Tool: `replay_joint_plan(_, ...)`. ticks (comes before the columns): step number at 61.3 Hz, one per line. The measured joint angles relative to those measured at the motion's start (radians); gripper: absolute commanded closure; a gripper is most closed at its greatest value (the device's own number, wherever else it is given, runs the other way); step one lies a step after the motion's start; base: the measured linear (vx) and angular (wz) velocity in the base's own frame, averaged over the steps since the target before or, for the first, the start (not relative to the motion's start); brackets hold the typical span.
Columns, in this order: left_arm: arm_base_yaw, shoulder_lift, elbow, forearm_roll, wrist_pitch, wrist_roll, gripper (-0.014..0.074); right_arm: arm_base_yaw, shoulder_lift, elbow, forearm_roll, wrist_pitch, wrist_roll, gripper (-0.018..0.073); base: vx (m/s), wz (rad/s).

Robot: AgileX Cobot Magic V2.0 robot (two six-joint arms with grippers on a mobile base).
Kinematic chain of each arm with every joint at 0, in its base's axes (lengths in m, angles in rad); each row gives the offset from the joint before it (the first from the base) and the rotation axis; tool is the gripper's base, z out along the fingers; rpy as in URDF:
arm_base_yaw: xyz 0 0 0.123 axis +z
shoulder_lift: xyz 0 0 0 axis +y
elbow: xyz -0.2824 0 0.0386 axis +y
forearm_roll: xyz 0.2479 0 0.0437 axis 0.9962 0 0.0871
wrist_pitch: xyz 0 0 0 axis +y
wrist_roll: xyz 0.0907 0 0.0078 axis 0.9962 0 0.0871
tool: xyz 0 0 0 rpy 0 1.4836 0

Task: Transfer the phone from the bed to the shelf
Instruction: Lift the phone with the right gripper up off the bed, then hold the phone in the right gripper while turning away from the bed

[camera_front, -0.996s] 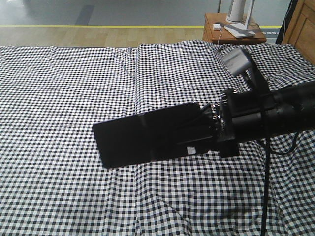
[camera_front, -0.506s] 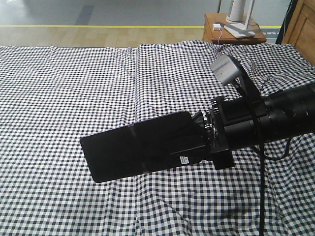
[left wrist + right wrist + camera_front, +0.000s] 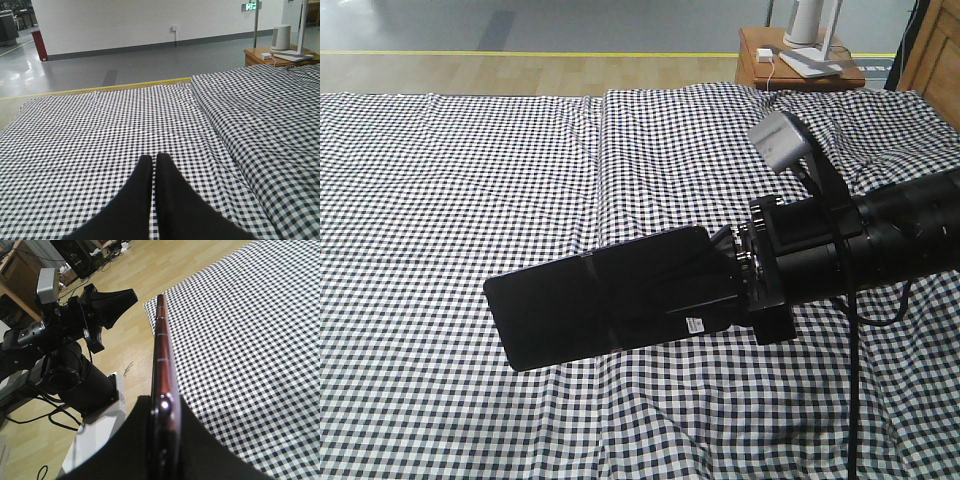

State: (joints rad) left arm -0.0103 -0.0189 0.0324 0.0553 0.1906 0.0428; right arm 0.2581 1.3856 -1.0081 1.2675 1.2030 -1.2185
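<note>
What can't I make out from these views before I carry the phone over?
- Shelf: in the front view only a wooden sliver shows; the right edge cuts off its boards.
- Phone: in the front view its near end is hidden inside the right gripper.
- White sticker: the print is too small to read.
- Phone face: the right wrist view shows only its edge.

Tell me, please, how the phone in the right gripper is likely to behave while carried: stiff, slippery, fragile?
Probably stiff: the phone juts straight from the right gripper, held at one end, without sagging. Likely slippery: its face looks glossy, so it might pivot in that end grip. Possibly fragile if dropped, though the bed lies beneath.
</note>
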Motion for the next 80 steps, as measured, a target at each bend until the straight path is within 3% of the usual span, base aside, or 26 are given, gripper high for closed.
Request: replay_joint_plan(80,0.0,0.0,0.0,0.0,0.0,0.0,0.0596,0.0,0.0,0.0,0.0,0.0,0.0,0.056,-0.05,0.21)
